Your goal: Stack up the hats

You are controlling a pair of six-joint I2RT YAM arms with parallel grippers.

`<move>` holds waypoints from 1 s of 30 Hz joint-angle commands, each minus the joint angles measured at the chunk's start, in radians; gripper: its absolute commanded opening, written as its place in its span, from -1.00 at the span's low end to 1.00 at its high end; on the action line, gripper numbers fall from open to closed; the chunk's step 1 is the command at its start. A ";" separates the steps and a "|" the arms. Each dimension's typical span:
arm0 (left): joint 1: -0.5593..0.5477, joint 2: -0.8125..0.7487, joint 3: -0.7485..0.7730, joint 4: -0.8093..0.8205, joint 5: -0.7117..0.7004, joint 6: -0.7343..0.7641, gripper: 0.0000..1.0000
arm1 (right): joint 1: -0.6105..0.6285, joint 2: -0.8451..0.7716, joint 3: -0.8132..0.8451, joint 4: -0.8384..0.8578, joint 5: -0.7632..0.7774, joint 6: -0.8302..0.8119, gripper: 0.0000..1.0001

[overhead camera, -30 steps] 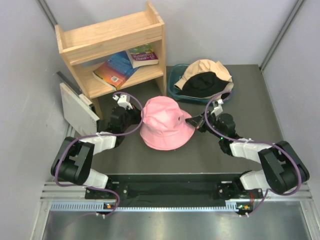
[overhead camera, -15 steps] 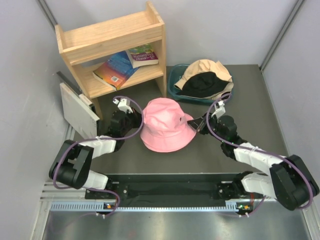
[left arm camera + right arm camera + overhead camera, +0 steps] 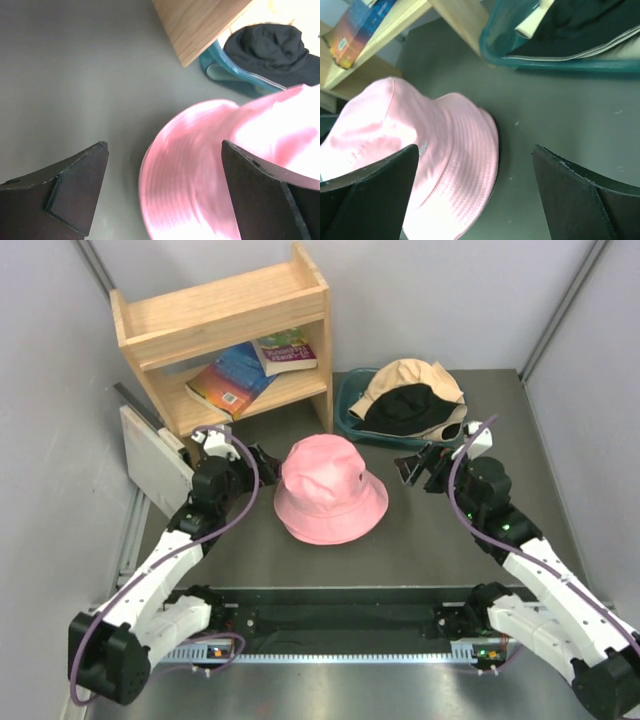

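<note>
The pink hat [image 3: 330, 502] sits crown up in the middle of the tabletop [image 3: 440, 540], its brim spread flat on the dark surface. No other hat is on it.

The left pincer [image 3: 262, 463] is on the hat's left side, just beside the brim, with its jaws wide apart and nothing between them. In the left wrist view the pincer [image 3: 165, 195] shows two dark fingers [image 3: 75, 185] standing well apart. The pink hat [image 3: 225, 170] fills the space ahead of them, and I cannot tell from this view whether the far finger touches the brim.

The right pincer [image 3: 412, 467] is to the hat's right and apart from it, also spread wide and holding nothing. In the right wrist view the pincer [image 3: 470, 195] frames the pink brim [image 3: 450, 165] and bare tabletop [image 3: 560, 120].

A teal tub [image 3: 348, 412] stands at the far edge, right of the middle. The black hat [image 3: 405, 405] lies in it, with the tan hat [image 3: 410, 378] under and behind it.

A wooden shelf [image 3: 225, 315] stands at the far left corner, touching or just beside the tub, with books [image 3: 235, 375] on its lower board.
</note>
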 commanded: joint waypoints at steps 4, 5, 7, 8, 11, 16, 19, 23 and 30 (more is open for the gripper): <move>0.003 -0.037 0.232 -0.396 0.031 0.105 0.98 | -0.007 0.102 0.318 -0.251 0.153 -0.228 0.90; 0.003 -0.033 0.249 -0.418 0.034 0.113 0.98 | -0.007 0.148 0.339 -0.254 0.178 -0.254 0.90; 0.003 -0.036 0.271 -0.441 0.037 0.128 0.98 | -0.012 0.200 0.408 -0.263 0.262 -0.282 0.93; 0.003 -0.041 0.273 -0.440 0.033 0.133 0.98 | -0.015 0.260 0.433 -0.268 0.280 -0.300 0.94; 0.003 -0.050 0.273 -0.441 0.017 0.158 0.98 | -0.047 0.398 0.532 -0.280 0.275 -0.332 0.95; 0.005 -0.044 0.280 -0.449 -0.038 0.211 0.98 | -0.145 0.595 0.683 -0.256 0.172 -0.328 0.94; 0.005 -0.044 0.280 -0.456 -0.064 0.230 0.98 | -0.214 0.704 0.746 -0.248 0.169 -0.302 0.93; 0.005 -0.055 0.279 -0.461 -0.067 0.245 0.98 | -0.288 0.814 0.760 -0.199 0.094 -0.247 0.83; 0.008 -0.079 0.273 -0.466 -0.106 0.253 0.98 | -0.334 0.916 0.770 -0.141 0.103 -0.227 0.78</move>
